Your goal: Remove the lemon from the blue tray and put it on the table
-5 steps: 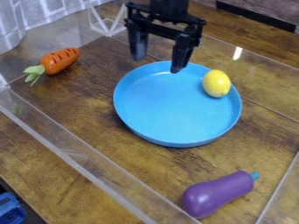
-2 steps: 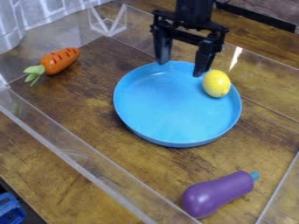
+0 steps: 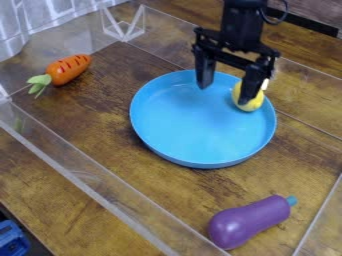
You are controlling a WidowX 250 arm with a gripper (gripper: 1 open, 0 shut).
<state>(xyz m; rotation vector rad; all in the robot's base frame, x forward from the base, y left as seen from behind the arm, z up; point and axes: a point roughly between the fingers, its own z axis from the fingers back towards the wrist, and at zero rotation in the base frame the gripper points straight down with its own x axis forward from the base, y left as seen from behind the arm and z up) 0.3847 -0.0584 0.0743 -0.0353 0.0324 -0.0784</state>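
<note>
The yellow lemon [image 3: 246, 98] lies inside the blue tray [image 3: 194, 125], against its far right rim, and the gripper partly hides it. My gripper [image 3: 231, 85] points down over that side of the tray with its black fingers spread wide, so it is open. One finger [image 3: 203, 76] hangs left of the lemon and the other sits in front of the fruit's right side. I cannot tell whether a finger touches the lemon. The tray rests on the dark wooden table [image 3: 80, 135].
An orange carrot [image 3: 66, 70] with a green top lies at the far left. Near the front right lies a purple eggplant [image 3: 250, 220]. Clear acrylic walls [image 3: 80, 170] run along the table's edges.
The gripper has travelled right and down, from the tray's far rim to over the lemon, staying open. Lemon, carrot and eggplant have not moved.
</note>
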